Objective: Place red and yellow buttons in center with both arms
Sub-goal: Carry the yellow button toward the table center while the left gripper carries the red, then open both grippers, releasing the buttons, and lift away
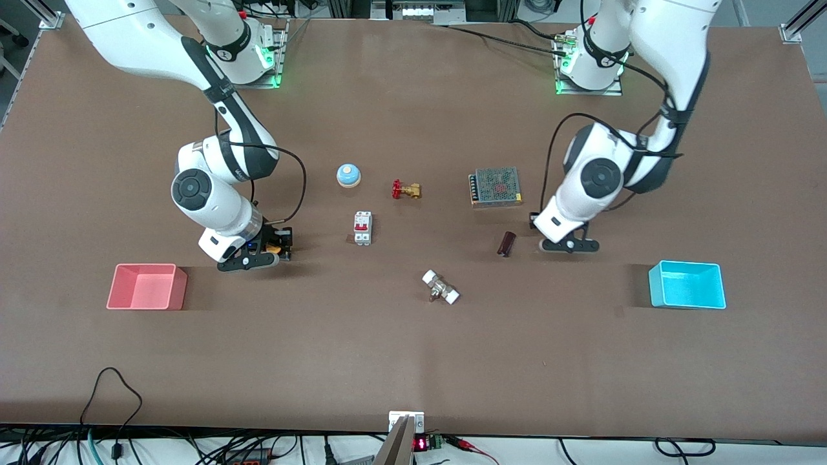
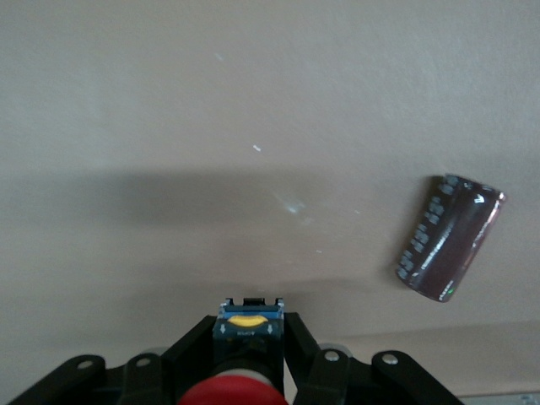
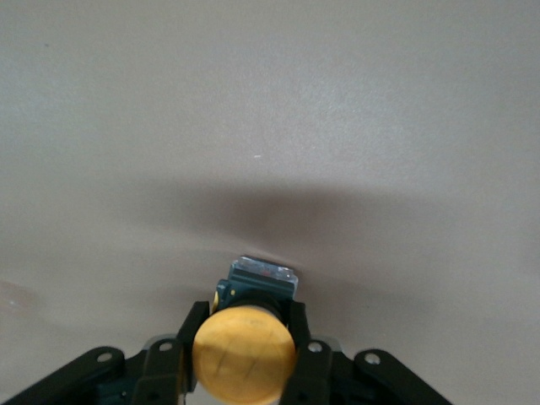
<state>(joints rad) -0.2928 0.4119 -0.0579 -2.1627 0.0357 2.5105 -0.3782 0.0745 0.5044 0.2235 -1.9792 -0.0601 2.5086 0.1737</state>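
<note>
My right gripper (image 1: 279, 241) is shut on the yellow button (image 1: 276, 248), low over the brown tabletop (image 1: 413, 349) near the pink tray. In the right wrist view its fingers (image 3: 187, 337) clamp the black body under the orange-yellow cap (image 3: 245, 354). My left gripper (image 1: 535, 221) is low over the table beside a dark capacitor. In the left wrist view its fingers (image 2: 299, 346) are shut on the red button (image 2: 240, 395), clamping the black body with a blue and yellow label. The red button is hidden in the front view.
A dark capacitor (image 1: 506, 243) lies by the left gripper (image 2: 449, 238). A bell (image 1: 348, 175), red-handled brass valve (image 1: 406, 190), circuit breaker (image 1: 362, 228), mesh power supply (image 1: 496, 186) and white-ended fitting (image 1: 440, 287) lie mid-table. Pink tray (image 1: 147, 287) and cyan tray (image 1: 687, 284) stand toward the ends.
</note>
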